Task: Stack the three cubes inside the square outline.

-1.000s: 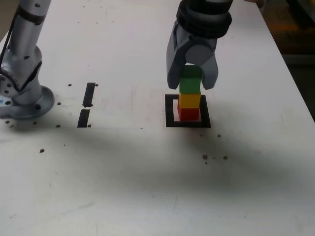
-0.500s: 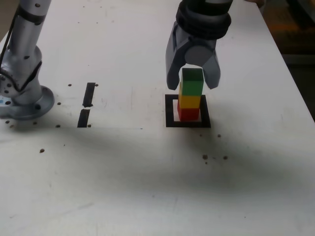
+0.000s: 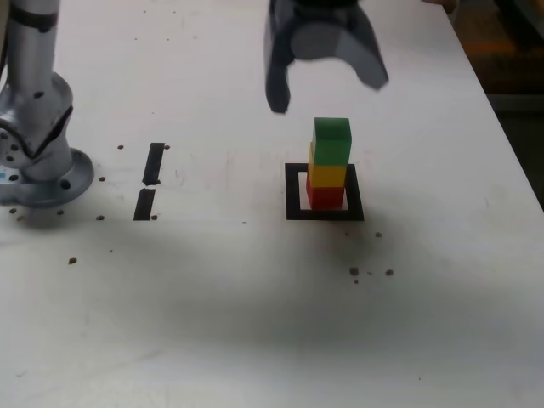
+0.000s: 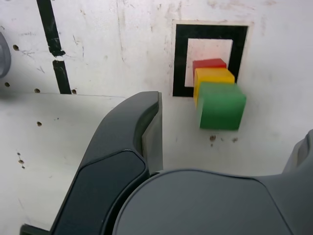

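Cube stack (image 3: 330,166) inside square outline (image 3: 295,191)

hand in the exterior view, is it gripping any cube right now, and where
Nothing is held. The hand hangs open above the stack, clear of the green cube, which sits on the yellow cube and red cube inside the square outline.

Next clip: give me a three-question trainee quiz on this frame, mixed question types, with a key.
1. True or false: the gripper holds the green cube.
2. Order the stack from bottom to top.
3. Where does the stack stand? A) on the two short black strips B) inside the square outline C) beside the arm's base

Key
1. False: the jaws are open and above the green cube, clear of it.
2. Red cube, yellow cube, green cube.
3. B
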Action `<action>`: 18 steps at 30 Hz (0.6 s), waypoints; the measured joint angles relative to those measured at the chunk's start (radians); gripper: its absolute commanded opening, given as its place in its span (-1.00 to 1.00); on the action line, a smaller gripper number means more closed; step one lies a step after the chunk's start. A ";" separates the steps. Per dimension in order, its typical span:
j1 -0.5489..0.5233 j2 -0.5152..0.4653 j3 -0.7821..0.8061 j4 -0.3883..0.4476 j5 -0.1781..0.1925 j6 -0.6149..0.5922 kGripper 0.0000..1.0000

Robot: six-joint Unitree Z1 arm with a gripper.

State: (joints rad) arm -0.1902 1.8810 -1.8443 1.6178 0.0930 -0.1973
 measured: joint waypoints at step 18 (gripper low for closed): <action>0.117 -0.307 0.609 -0.259 -0.007 0.158 0.99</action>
State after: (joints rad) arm -0.0735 1.5738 -1.2353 1.3590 0.0864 -0.0395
